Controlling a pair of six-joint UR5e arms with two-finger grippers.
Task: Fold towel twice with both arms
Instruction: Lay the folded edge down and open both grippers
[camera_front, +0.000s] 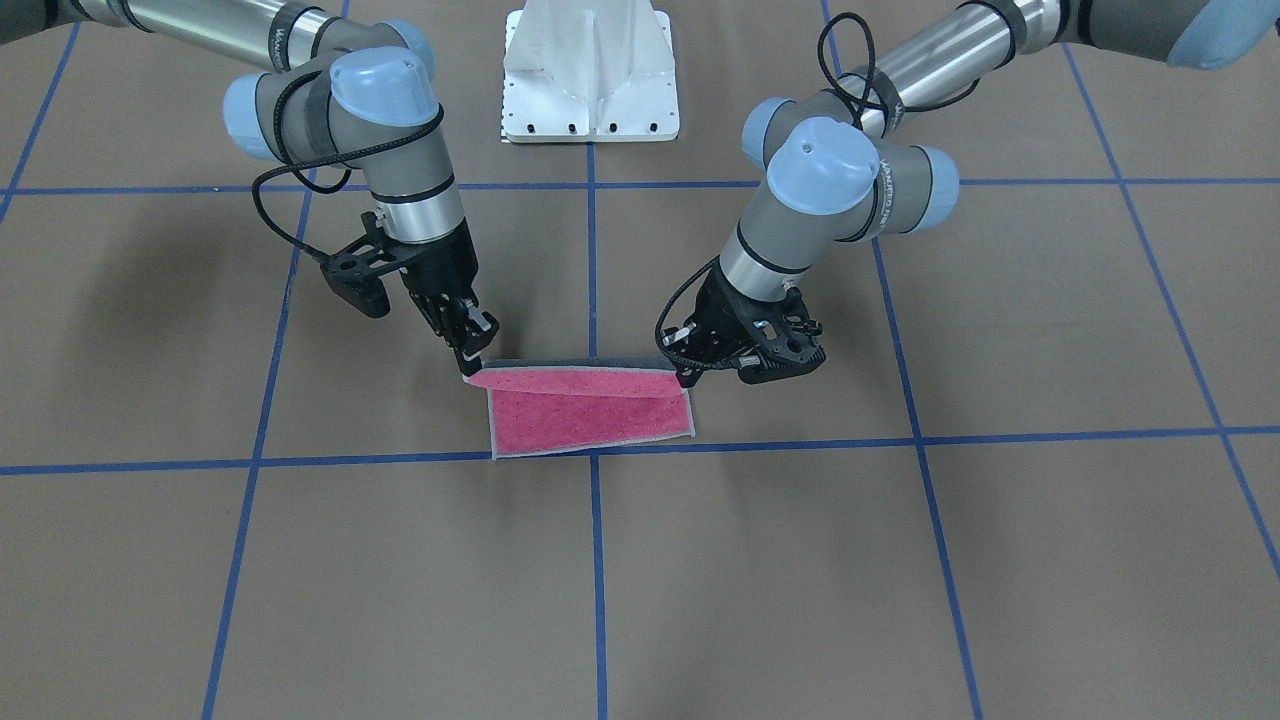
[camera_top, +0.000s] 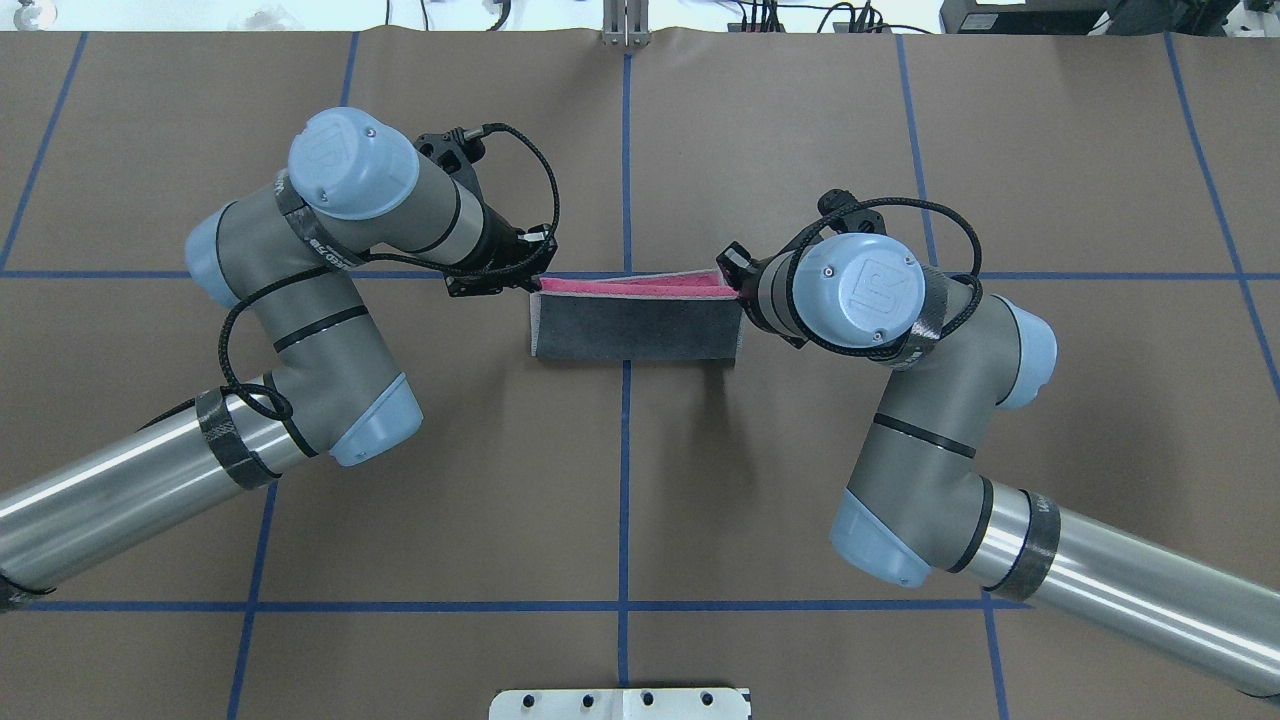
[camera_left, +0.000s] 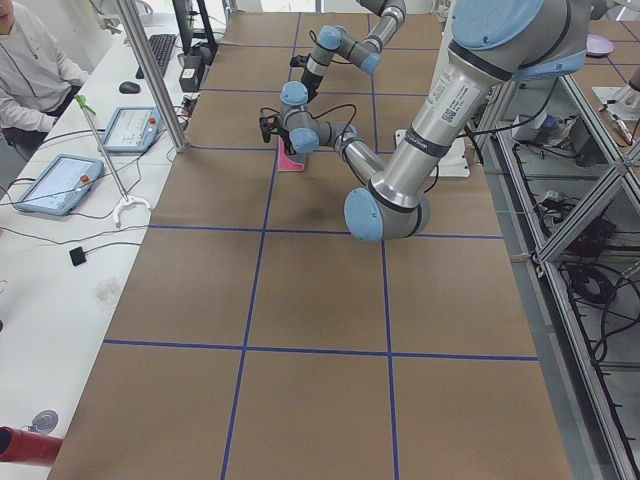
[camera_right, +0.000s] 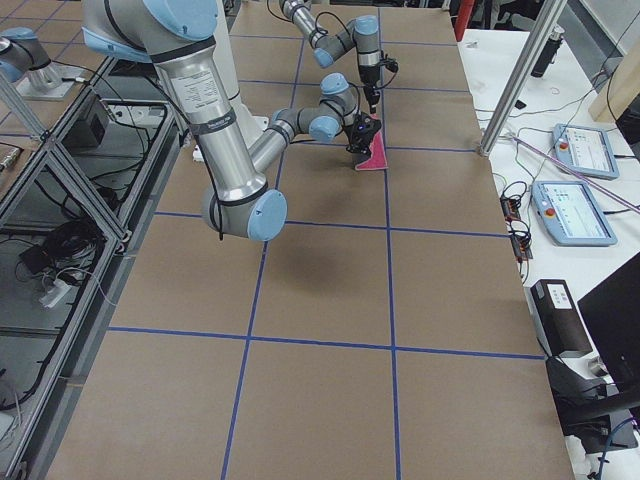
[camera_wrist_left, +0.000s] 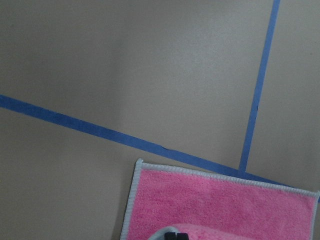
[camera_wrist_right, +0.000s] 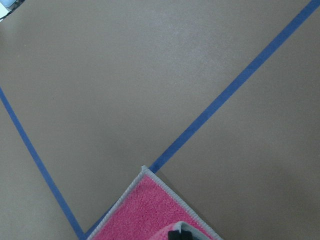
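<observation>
Brown counter (camera_front: 1000, 580), gridded with blue tape lines (camera_front: 598, 580); one crossing lies between the two jaws, slightly to the operators' side. A white bolted pedestal (camera_front: 590, 70) stands well behind them. Far from the jaws, touchscreen pendants (camera_right: 585, 150) rest on a white bench (camera_left: 50, 320).

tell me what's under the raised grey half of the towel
The towel itself: its pink lower half, flat on the table. Only the near strip shows from the front; the flap covers the rest.

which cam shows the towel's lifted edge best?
Exterior front-facing: the towel shows its flat pink half, the raised flap and both corners pinched by the left gripper and right gripper. Overhead shows mostly the grey back. Wrist views catch only pink corners; side views show a tiny pink patch.
</observation>
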